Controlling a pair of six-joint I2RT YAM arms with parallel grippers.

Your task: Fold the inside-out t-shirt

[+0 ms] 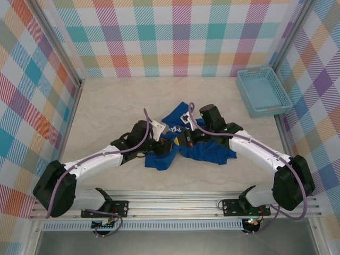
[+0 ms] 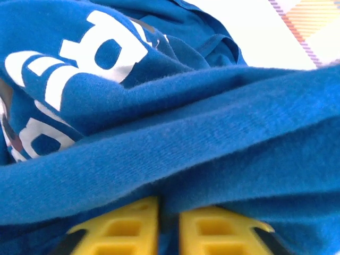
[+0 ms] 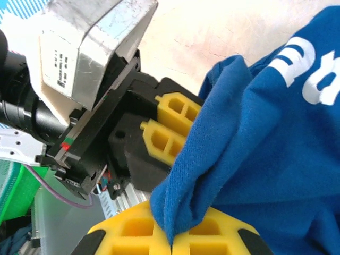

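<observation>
The pale, marbled bench (image 1: 106,101) takes up the middle of the overhead view, walled in by bright checked panels (image 1: 159,37). On it, near the front and about midway across, we see the inside-out t-shirt (image 1: 207,153) lying in a crumpled heap rather than flat. One lobe reaches toward the back, and a wider, ragged spread lies to the right and toward the arms. Its cloth is a saturated royal blue with a soft, slightly fuzzy knit, thrown into thick rolling folds in the left wrist view. Both arms lean inward over the heap and meet above its centre. A light-blue lattice basket (image 1: 263,91) sits well apart in the far right corner.

The left claw (image 2: 169,210) has its yellow fingers drawn close, with blue cloth filling the narrow slot between them, so we read it as clamped on the t-shirt. From the right wrist view we see the same left claw (image 3: 178,125) with its fingertips buried in a hanging edge of the fabric. The right claw (image 3: 171,236) has its yellow fingers pressed together on a pointed pinch of cloth that droops between them.

Bold white print (image 2: 101,48) runs across the shirt in blocky rounded shapes, partly lost in the folds, and we see more of it at the right wrist view's edge.
</observation>
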